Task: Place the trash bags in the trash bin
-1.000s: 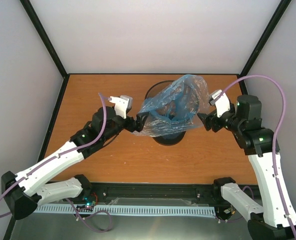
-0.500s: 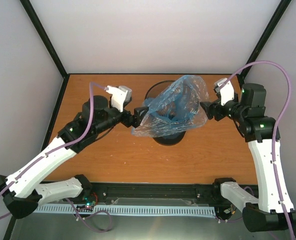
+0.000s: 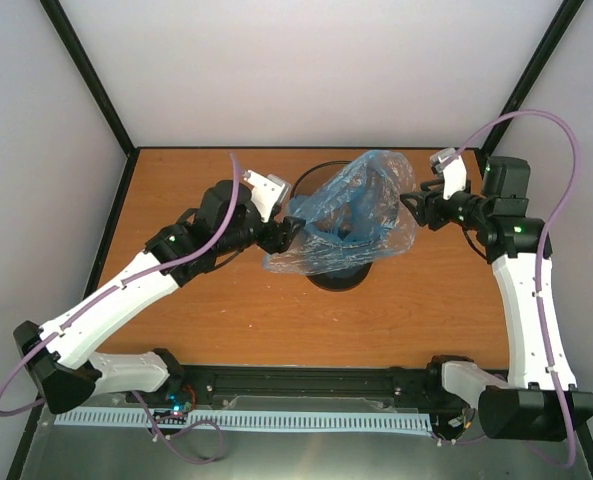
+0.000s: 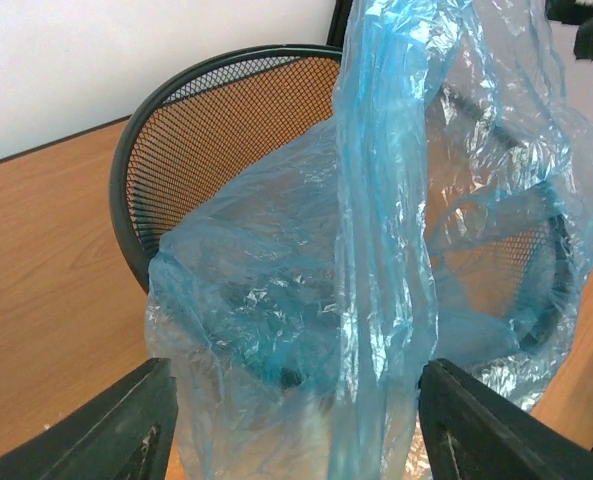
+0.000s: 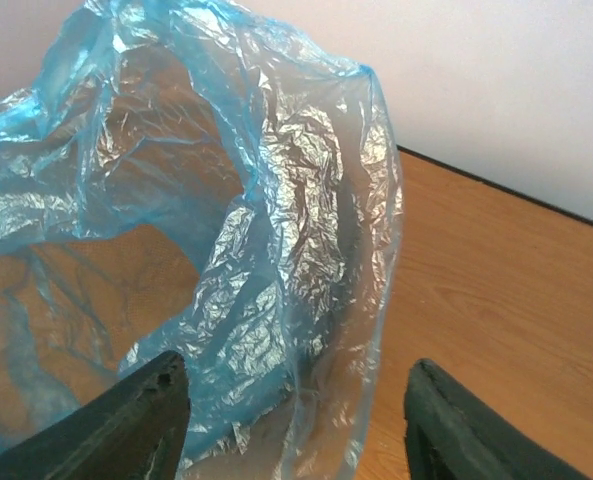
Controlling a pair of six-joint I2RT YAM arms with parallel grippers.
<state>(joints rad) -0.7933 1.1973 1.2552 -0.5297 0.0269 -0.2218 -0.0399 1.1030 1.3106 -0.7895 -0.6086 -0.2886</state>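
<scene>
Left end effector (image 3: 281, 238) straddles wrinkly bag (image 3: 354, 212).

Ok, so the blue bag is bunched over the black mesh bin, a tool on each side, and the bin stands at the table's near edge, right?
Not the near edge: the top external view shows the bin in the far half of the table. Otherwise right: the blue bag is bunched over it, with the left tool and right tool either side.

An orange wooden table (image 3: 236, 320) sits between white walls (image 3: 306, 70) and black frame posts (image 3: 86, 75).
</scene>
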